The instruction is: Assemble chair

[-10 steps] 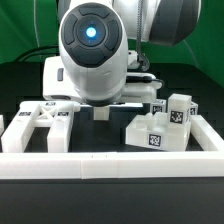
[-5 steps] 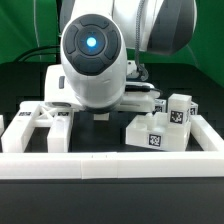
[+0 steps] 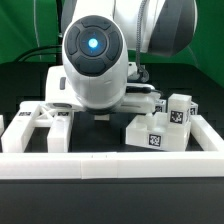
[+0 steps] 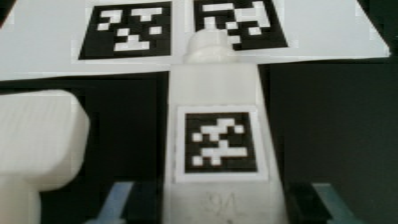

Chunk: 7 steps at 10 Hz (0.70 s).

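A tagged chair post [image 4: 221, 110] lies within the end effector [image 4: 222, 198]; clamped or loose, I cannot tell.

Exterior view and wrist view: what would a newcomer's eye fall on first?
The arm's round head, with a glowing blue light, fills the middle of the exterior view, above white chair parts. In the wrist view, a tagged white post points at the marker board.
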Tool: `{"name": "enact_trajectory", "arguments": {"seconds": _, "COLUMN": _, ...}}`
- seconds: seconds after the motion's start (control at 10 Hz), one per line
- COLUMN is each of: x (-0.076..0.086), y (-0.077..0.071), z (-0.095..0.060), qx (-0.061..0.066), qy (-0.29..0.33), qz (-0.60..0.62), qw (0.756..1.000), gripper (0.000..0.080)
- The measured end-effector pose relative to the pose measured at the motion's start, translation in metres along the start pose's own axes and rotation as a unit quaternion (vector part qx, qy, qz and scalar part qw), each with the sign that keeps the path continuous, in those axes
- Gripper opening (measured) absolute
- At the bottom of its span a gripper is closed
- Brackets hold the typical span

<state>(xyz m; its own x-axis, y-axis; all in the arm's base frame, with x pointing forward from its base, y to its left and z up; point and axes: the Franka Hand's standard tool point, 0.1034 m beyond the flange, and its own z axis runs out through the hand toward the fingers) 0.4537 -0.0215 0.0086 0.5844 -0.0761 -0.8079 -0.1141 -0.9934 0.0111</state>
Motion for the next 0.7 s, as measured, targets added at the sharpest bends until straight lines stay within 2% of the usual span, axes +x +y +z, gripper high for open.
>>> {"name": "enact_trajectory", "arguments": {"seconds": 0.2, "x": 0.001, "y": -0.001, "z": -0.004, "qx": -0.001, "qy": 0.003, "qz": -0.001, "qw": 1.000, "gripper": 0.0285}}
{"name": "enact_trajectory", "arguments": {"seconds": 0.3, "x": 0.001, "y": -0.001, "z": -0.011, "qx": -0.005, "qy": 0.009, "qz": -0.004, "qw": 1.000, "gripper": 0.0285}}
{"name": "enact_trajectory", "arguments": {"seconds": 0.4, "x": 0.000, "y": 0.001, "z": -0.024, "qx": -0.020, "qy": 0.015, "qz": -0.009, "qw": 1.000, "gripper": 0.0285}}
{"name": "enact_trajectory", "arguments": {"seconds": 0.6, "x": -0.005, "y": -0.004, "z": -0.056, "qx": -0.021, "qy": 0.025, "qz": -0.017, "qw": 0.999, "gripper": 0.0285}}
{"name": "enact_trajectory", "arguments": {"seconds": 0.7, "x": -0.002, "y": -0.005, "z": -0.063, "qx": -0.021, "qy": 0.034, "qz": -0.018, "qw": 0.999, "gripper": 0.0285}}
